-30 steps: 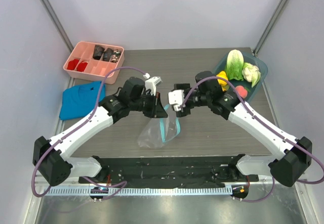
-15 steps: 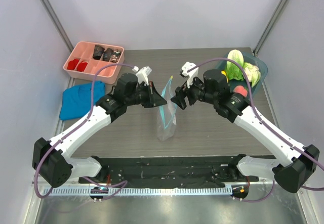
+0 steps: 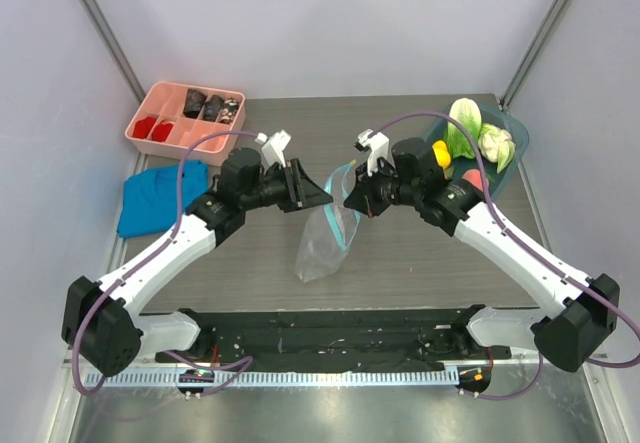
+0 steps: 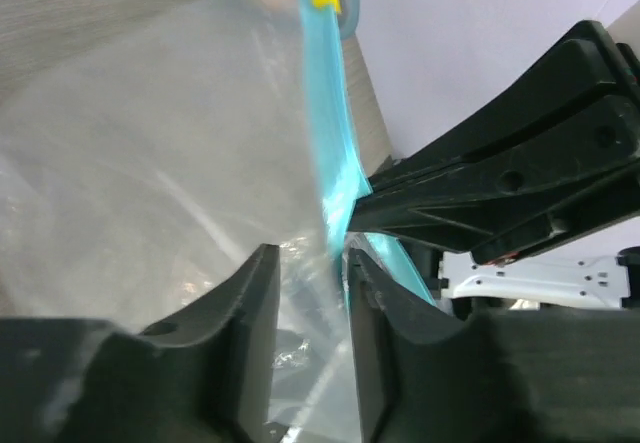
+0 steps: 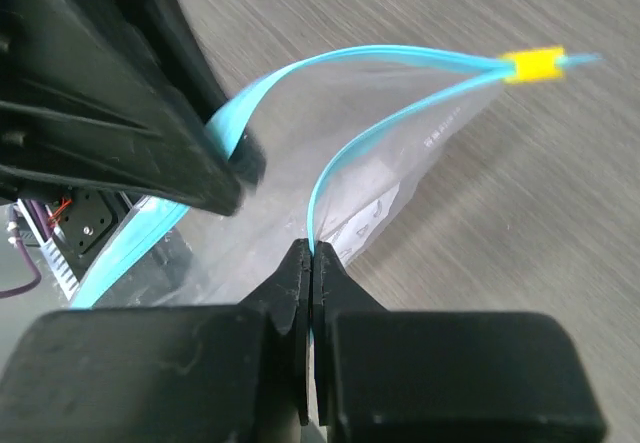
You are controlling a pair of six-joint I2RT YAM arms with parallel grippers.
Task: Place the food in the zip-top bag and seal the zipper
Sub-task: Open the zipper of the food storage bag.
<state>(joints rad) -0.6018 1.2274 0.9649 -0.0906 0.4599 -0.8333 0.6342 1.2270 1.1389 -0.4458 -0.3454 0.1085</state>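
We see the zip-top bag (image 3: 318, 251) in clear, glossy, crinkled plastic, its zipper (image 4: 328, 113) a smooth light-blue strip. The table (image 3: 420, 263) looks matt, with grey wood grain; the blue cloth (image 3: 160, 198) is soft and matt.

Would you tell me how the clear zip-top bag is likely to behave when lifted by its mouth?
Probably floppy: the zip-top bag sags below the right hand pinching its zipper. Likely very light, being thin empty film, and possibly slippery.
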